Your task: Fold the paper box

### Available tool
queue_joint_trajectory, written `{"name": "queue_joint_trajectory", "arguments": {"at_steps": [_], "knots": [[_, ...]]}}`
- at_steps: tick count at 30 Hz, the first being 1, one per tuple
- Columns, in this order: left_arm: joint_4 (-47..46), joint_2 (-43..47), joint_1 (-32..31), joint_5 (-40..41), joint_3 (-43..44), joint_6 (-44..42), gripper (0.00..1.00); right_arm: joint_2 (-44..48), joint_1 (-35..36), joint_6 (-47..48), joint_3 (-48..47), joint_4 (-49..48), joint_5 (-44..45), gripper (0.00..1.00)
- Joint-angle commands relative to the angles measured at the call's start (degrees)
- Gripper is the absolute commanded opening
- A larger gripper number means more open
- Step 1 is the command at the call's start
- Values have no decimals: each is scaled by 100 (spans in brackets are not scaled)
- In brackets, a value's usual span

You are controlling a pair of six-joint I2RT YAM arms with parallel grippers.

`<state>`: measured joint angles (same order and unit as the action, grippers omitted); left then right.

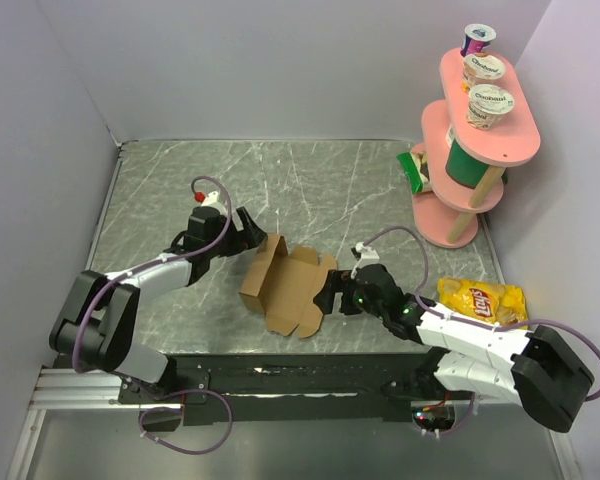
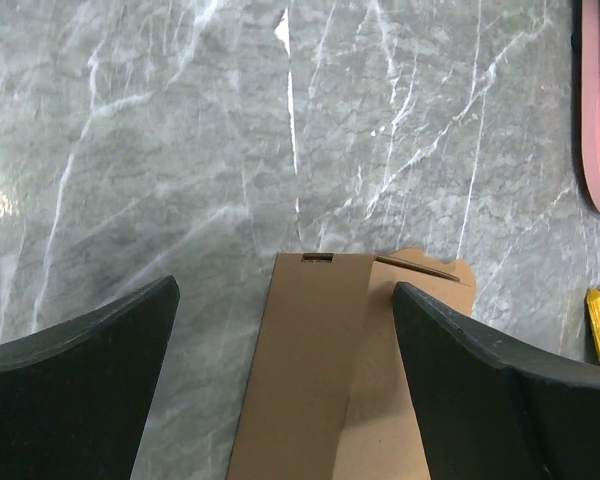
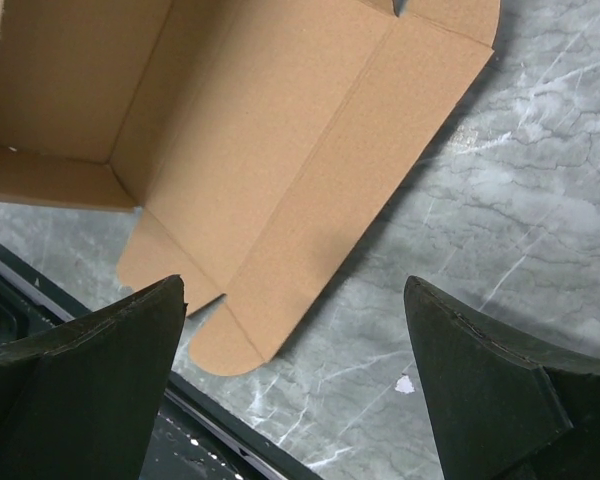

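The top view looks steeply down from high behind the robot, far enough to hold the whole marble table (image 1: 310, 170), its near edge at the bottom of the frame. The left wrist camera hangs close over the table and faces forward between its own fingers (image 2: 80, 380) – the paper box (image 2: 310, 370) fills the lower centre. The right wrist camera, equally near, has the same box at upper left. All 3 views share this box.

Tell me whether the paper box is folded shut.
No, the paper box lies open on the table, its flaps spread out and its inside showing.
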<state>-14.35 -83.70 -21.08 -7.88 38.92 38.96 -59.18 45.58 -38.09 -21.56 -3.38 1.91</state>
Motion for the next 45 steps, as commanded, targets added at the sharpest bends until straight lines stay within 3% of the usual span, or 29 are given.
{"name": "queue_joint_trajectory", "arguments": {"at_steps": [1,20,35,45], "knots": [[-402,-93,-63,-74,266,-161,95,-120,-32,-67,-94,-225,-15,96],[-438,-647,-476,102,582,-327,95,-314,-32,-23,-182,-234,-68,96],[450,-1017,-1187,1937,925,-1065,96,-314,-41,-50,-173,-181,2,95],[433,-1078,-1838,3071,705,-1619,97,-252,-32,-76,-129,-163,64,95]]}}
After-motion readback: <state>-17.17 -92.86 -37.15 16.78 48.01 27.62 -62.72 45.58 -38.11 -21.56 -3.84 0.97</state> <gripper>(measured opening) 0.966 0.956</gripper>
